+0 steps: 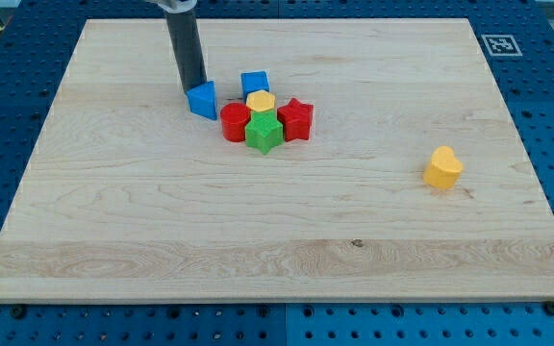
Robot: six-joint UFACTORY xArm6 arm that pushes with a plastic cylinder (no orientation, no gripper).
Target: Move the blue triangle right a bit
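The blue triangle [203, 98] lies on the wooden board, upper left of centre. My tip [191, 90] stands right against its left side, at the view's upper left. To the triangle's right is a tight cluster: a blue cube [255, 84], a yellow hexagon [261, 101], a red cylinder [235, 122], a green star [264, 132] and a red star [296, 119]. The triangle sits just left of the red cylinder, with a small gap.
A yellow heart-shaped block [442, 167] lies alone at the view's right. The wooden board [277, 250] rests on a blue perforated table. A marker tag [499, 43] is at the board's top right corner.
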